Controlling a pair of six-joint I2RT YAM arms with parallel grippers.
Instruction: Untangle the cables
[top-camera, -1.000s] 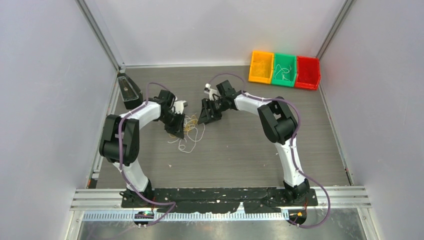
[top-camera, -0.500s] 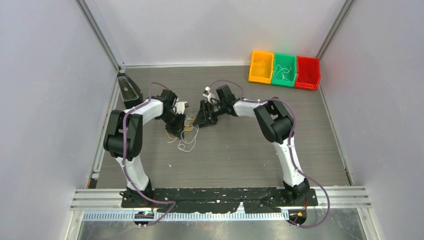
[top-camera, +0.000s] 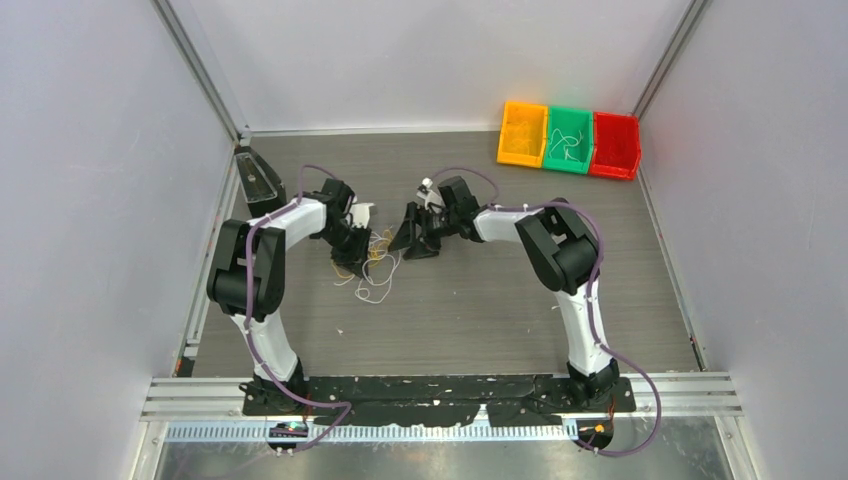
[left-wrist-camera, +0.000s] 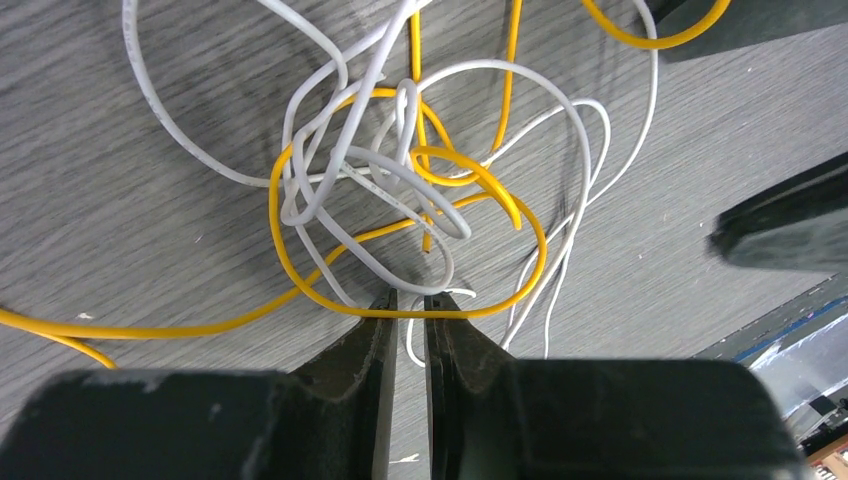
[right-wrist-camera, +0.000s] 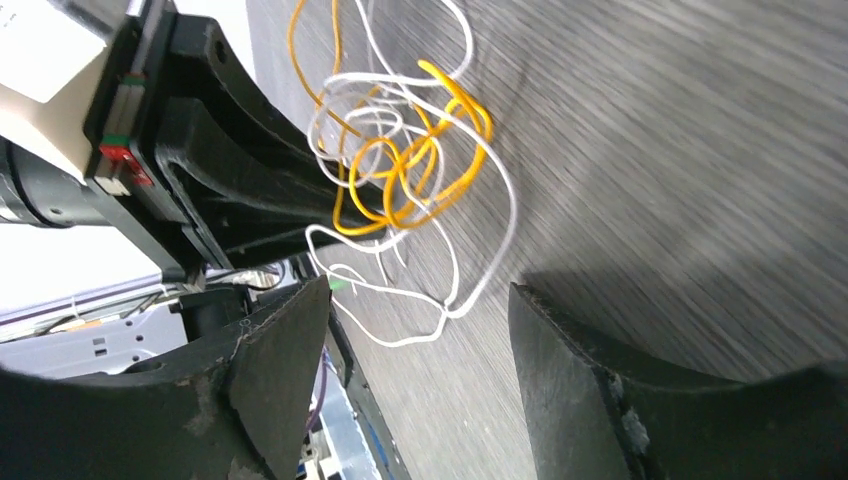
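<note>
The cables (top-camera: 372, 262) are a small tangle of thin white and yellow-orange wires lying on the grey table. My left gripper (top-camera: 352, 258) stands at the tangle's left edge. In the left wrist view its jaws (left-wrist-camera: 411, 296) are nearly together with a narrow gap. A yellow wire (left-wrist-camera: 500, 196) crosses the fingertips and a white wire (left-wrist-camera: 372, 165) runs into the gap, not clamped. My right gripper (top-camera: 414, 238) is wide open and empty just right of the tangle. The right wrist view (right-wrist-camera: 420, 290) shows the tangle (right-wrist-camera: 400, 160) beyond its jaws. No red wire shows in the tangle.
Orange (top-camera: 522, 133), green (top-camera: 568, 139) and red (top-camera: 615, 144) bins stand at the back right; the green one holds some wire. A black box (top-camera: 258, 182) lies at the left wall. Walls close the table on three sides.
My left arm has barely moved, its gripper staying at the tangle. My right gripper has shifted slightly nearer beside the tangle. The cables have barely moved.
</note>
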